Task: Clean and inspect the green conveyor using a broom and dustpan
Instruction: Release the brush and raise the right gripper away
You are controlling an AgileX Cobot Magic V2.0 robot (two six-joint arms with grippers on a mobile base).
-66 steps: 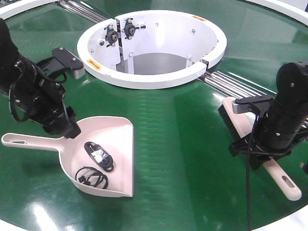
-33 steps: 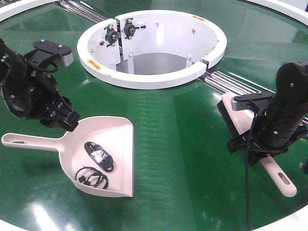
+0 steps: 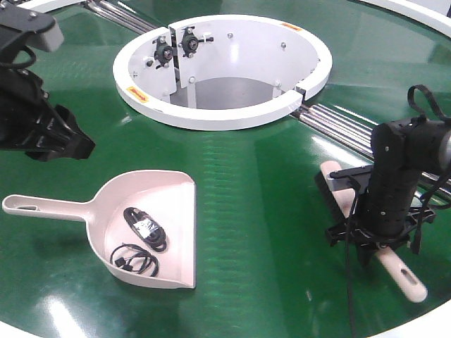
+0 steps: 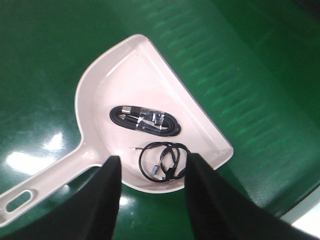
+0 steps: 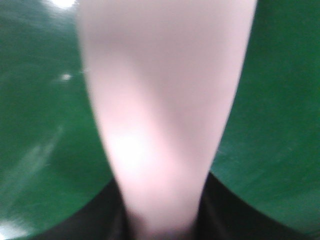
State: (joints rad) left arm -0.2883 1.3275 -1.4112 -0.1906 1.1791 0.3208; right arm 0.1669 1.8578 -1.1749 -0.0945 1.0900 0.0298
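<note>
Dustpan sits flat on belt nearest the cam, front-left, w/ two black cables inside, so the sweep part looks done. Broom lies front-right on belt, well apart from dustpan. R gripper is down on its handle, and the wrist view shows the handle filling the jaws: they're opening to let go, tho blurred. L gripper hangs above dustpan, fingers spread, holding nothing. Farther back: white ring, then rollers. Step reads as parking the tools: get broom lying flat before letting go, then lift straight up so it doesn't skid. Vs 1 s ago: L gripper was at dustpan's handle neck, now up and back to the left. Dustpan and cables unmoved. R wrist sits lower, and broom has been lowered onto belt.
</note>
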